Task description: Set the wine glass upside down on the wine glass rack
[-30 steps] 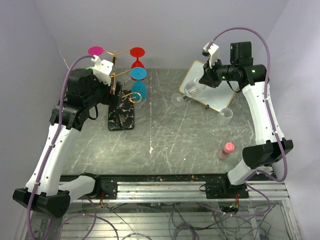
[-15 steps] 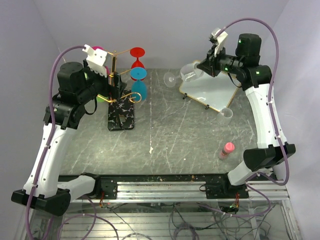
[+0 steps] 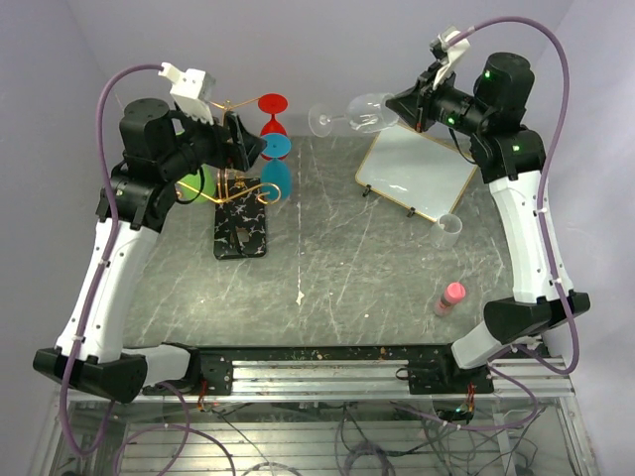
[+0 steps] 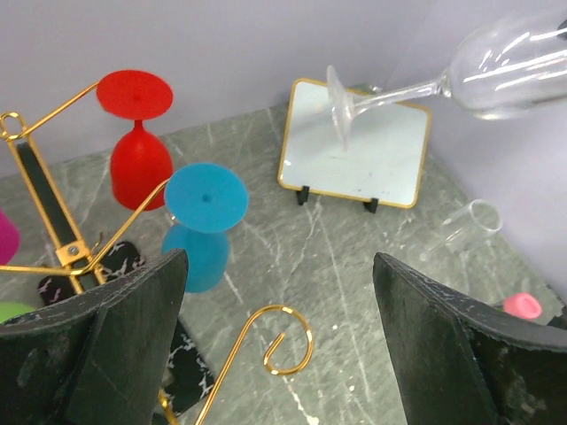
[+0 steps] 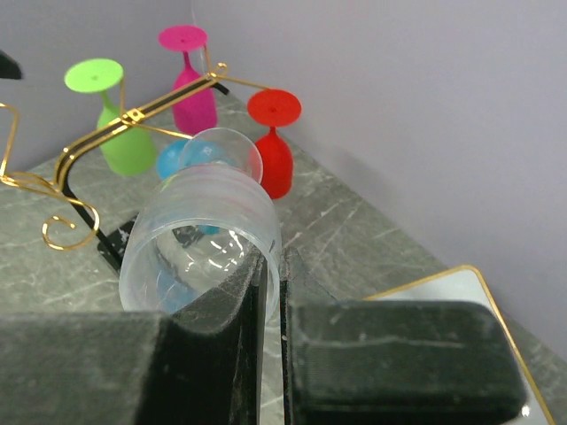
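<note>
My right gripper (image 3: 402,107) is shut on the rim of a clear wine glass (image 3: 352,114) and holds it on its side high above the table, foot pointing left. In the right wrist view the glass (image 5: 208,226) has its bowl wall pinched between my fingers (image 5: 239,301). The gold rack (image 3: 233,164) stands at the back left on a black base (image 3: 240,230), with red (image 3: 272,114), blue (image 3: 276,169), pink and green glasses hanging upside down. My left gripper (image 3: 243,144) is open by the rack, an empty curled arm end (image 4: 283,341) below its fingers.
A white gold-framed tray (image 3: 417,171) lies at the back right. A small clear cup (image 3: 448,230) lies by its near corner. A pink object (image 3: 450,296) sits on the table near the right arm.
My right gripper has lifted the clear glass off the tray and carried it up and left. My left gripper has risen and swung right, to the rack's arms.
</note>
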`<state>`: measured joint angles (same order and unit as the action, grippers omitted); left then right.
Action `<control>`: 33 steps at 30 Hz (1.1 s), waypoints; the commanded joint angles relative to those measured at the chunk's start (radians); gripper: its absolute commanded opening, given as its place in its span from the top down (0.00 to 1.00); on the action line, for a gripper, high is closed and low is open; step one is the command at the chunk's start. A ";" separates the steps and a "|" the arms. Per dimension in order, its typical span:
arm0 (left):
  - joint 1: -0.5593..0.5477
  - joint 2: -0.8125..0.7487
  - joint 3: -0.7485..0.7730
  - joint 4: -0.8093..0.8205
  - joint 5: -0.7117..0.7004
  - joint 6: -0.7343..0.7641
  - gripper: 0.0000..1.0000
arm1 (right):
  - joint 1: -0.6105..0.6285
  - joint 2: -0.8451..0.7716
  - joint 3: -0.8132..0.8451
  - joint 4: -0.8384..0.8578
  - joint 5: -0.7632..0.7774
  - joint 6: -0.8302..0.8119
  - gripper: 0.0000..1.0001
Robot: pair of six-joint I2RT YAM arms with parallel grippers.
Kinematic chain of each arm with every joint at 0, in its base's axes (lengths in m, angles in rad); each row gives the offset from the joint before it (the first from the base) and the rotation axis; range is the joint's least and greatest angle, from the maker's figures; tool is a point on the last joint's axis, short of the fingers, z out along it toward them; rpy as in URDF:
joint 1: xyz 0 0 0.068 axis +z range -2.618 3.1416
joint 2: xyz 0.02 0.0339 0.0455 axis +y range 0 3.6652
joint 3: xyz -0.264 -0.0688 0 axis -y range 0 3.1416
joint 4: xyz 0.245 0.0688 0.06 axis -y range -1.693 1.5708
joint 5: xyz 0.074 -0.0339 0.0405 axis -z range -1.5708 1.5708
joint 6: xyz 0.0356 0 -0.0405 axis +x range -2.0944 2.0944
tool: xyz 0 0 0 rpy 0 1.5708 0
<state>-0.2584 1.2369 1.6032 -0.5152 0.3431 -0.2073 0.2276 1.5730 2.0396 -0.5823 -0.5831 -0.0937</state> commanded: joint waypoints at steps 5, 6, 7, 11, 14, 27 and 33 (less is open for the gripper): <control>0.010 0.052 0.091 0.080 0.100 -0.114 0.05 | 0.058 0.018 0.072 0.065 0.006 0.076 1.00; 0.010 0.054 0.088 0.086 0.105 -0.123 0.05 | 0.064 0.020 0.072 0.065 -0.006 0.079 1.00; 0.010 0.056 0.083 0.091 0.111 -0.131 0.05 | 0.070 0.019 0.071 0.066 -0.023 0.081 1.00; 0.010 0.054 0.044 0.120 0.142 -0.180 0.05 | 0.098 0.021 0.054 0.076 -0.077 0.077 1.00; 0.010 0.041 0.012 0.144 0.159 -0.198 0.06 | 0.116 0.019 0.044 0.073 -0.085 0.062 1.00; 0.010 0.041 -0.055 0.153 0.132 -0.199 0.14 | 0.157 0.017 0.044 0.084 -0.121 0.073 1.00; 0.009 0.063 -0.062 0.166 0.181 -0.219 0.31 | 0.159 0.005 0.037 0.091 -0.139 0.070 1.00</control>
<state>-0.2577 1.2903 1.5452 -0.4053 0.4797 -0.4034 0.3813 1.5997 2.0762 -0.5564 -0.6968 -0.0364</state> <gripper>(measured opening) 0.738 0.063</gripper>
